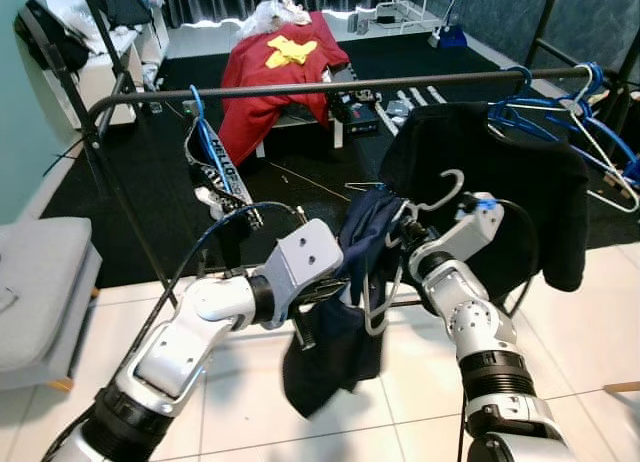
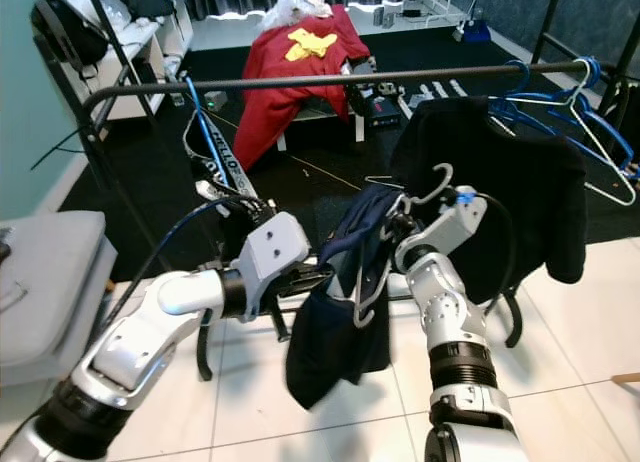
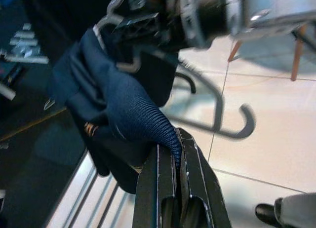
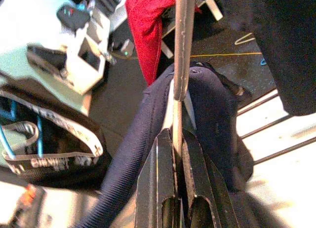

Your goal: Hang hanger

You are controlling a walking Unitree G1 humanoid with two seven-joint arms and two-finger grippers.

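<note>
While both silver arms reach forward below the black clothes rail [image 1: 330, 84], a white hanger [image 1: 425, 204] draped with a navy garment [image 1: 335, 337] hangs between them, lower than the rail and not on it. The right gripper [image 4: 177, 139] has its two black fingers pressed onto the hanger's pale wire, just under the hook, with the navy ribbed cloth folded over the wire on either side. The left gripper [image 3: 174, 154] pinches a ribbed edge of the same garment between its closed fingers; the rest of the cloth sags down toward the white tiled floor [image 1: 590, 322].

On the rail, toward the robot's left, hangs a blue hanger [image 1: 200, 132] carrying a black strap with white block letters [image 2: 222, 167]; they look like "HELLO", though the tail of the word is too small to read. In the right wrist view the same sort of strap shows lettering that is blurred and upside down, so I cannot read it. To the right on the rail a black garment [image 1: 490, 182] hangs wide, and beyond it a cluster of empty blue and white hangers [image 1: 590, 112].

Behind the rail, on the dark carpet [image 1: 150, 182], a red cloth [image 1: 270, 67] with a yellow piece on top covers a low bench. A grey cushioned seat [image 1: 35, 292] stands at the robot's left.
</note>
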